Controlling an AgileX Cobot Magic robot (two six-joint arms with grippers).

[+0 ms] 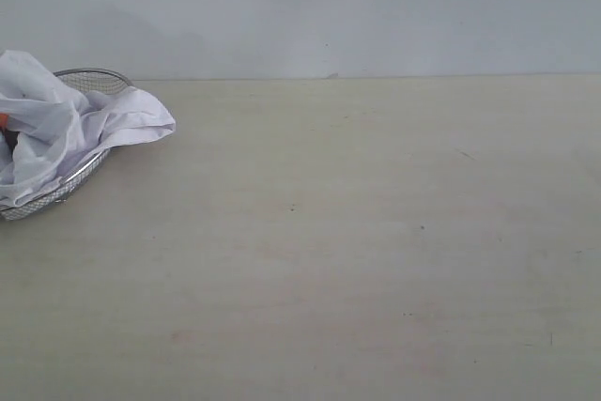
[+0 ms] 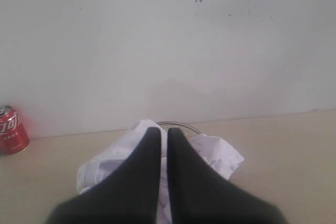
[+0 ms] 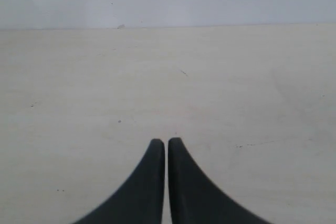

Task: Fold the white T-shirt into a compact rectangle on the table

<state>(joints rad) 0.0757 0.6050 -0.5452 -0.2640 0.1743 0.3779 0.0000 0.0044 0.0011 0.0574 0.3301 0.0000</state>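
The white T-shirt (image 1: 66, 124) lies crumpled in a round wire-mesh basket (image 1: 56, 196) at the far left of the beige table (image 1: 357, 251), one flap hanging over the rim. An orange bit shows at its left edge. In the left wrist view the shirt (image 2: 218, 153) bulges out behind my left gripper (image 2: 163, 131), whose dark fingers are shut with nothing between them. My right gripper (image 3: 166, 142) is shut too, hovering over bare table (image 3: 236, 87). Neither gripper appears in the exterior view.
A red soda can (image 2: 11, 129) stands on the table against the wall, to one side of the basket in the left wrist view. A pale wall (image 1: 376, 7) runs along the table's far edge.
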